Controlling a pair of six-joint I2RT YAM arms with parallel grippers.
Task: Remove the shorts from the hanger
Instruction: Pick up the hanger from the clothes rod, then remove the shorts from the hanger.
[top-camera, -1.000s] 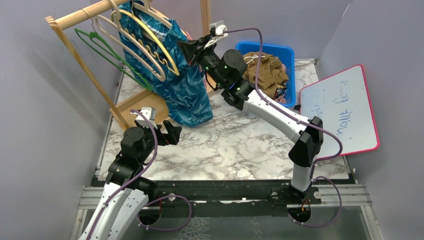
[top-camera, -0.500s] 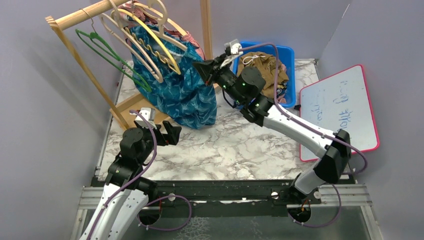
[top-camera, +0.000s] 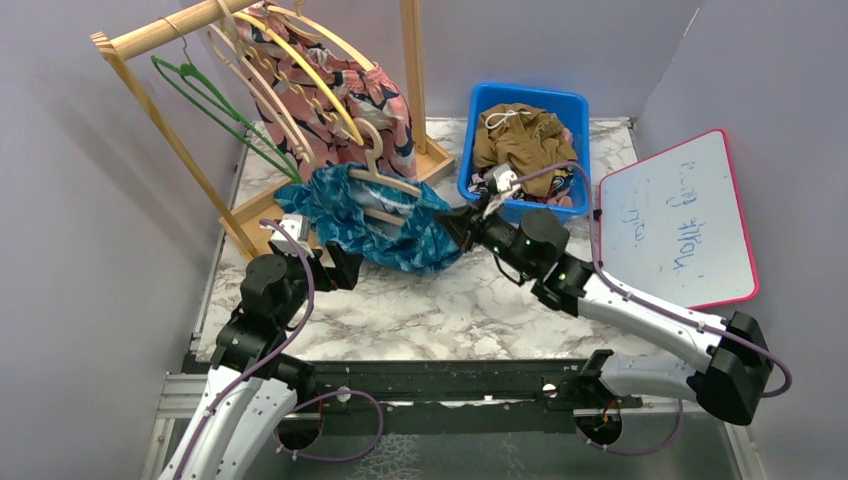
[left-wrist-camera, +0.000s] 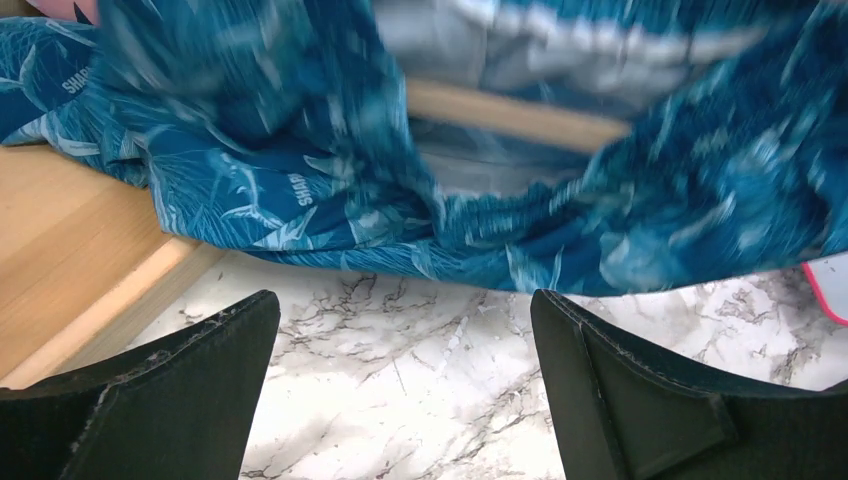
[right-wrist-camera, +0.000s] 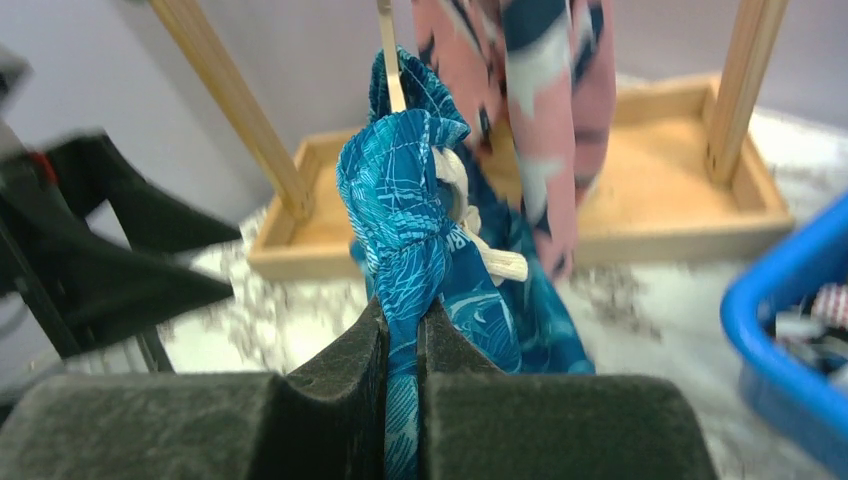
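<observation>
above the marble surface (top-camera: 480, 300) beside the wooden rack (top-camera: 160, 130), teal patterned shorts (top-camera: 370, 215) hang bunched around a wooden hanger (top-camera: 392, 184). right claw (top-camera: 450, 222) pinches their fabric; left claw (top-camera: 335, 262) gapes wide, empty, just beside. pulling-off step seems underway; next probably needs the hanger pinned.

A: How stands the left arm?
B: Folded at the lower left, the left gripper (top-camera: 338, 262) spread wide, holding nothing.
A: And the right?
B: Stretched low toward the centre, the right gripper (top-camera: 452, 222) pinched on the teal shorts (top-camera: 400, 235).
</observation>
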